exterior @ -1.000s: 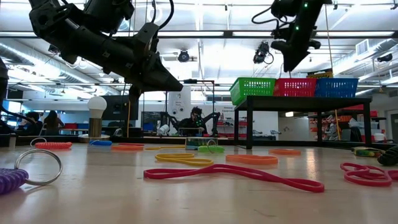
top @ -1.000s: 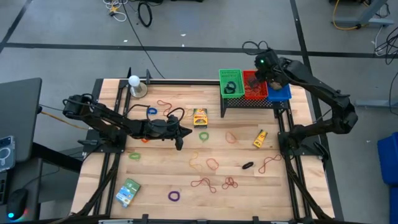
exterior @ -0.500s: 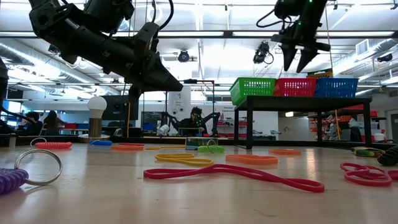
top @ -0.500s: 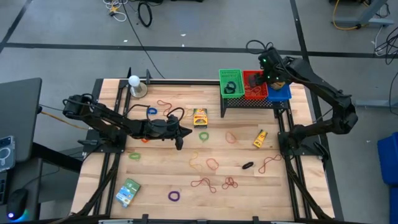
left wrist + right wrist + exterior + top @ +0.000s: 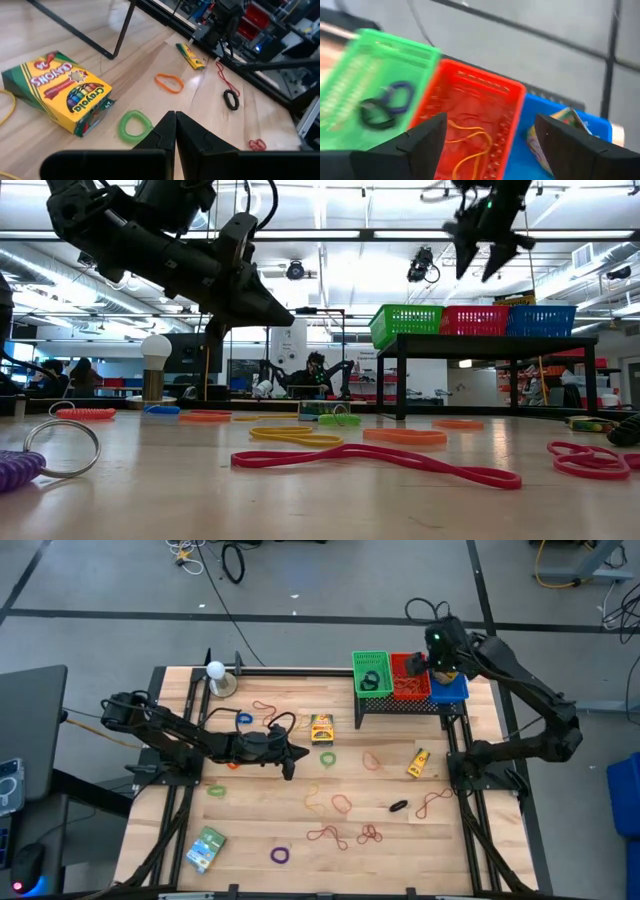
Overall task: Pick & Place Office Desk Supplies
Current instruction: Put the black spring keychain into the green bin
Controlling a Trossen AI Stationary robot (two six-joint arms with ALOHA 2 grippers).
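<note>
Many thin rubber-band loops (image 5: 342,804) in red, orange and yellow lie scattered over the pale wooden bench (image 5: 250,830), with a purple coiled ring (image 5: 279,855) and a green-blue packet (image 5: 206,847) near its front edge. Mid-bench, the left claw (image 5: 290,752) hangs low with its fingers pressed together, holding nothing. Just ahead of it lie a green coiled ring (image 5: 135,125) and the yellow-and-green cardboard crayon box (image 5: 62,92), printed "Crayola" and "CRAYONS". A small yellow bottle (image 5: 417,762) and a black ring (image 5: 398,806) lie toward the right side; any print on the bottle is too small to read.

At the back, a black wire stand carries three plastic mesh baskets: green (image 5: 365,75), red (image 5: 470,115) and blue (image 5: 560,135). The right claw (image 5: 436,648) hovers above the red and blue ones, fingers spread wide and empty. Orange bands lie in the red basket, dark and blue rings in the green, what may be a packet in the blue.
</note>
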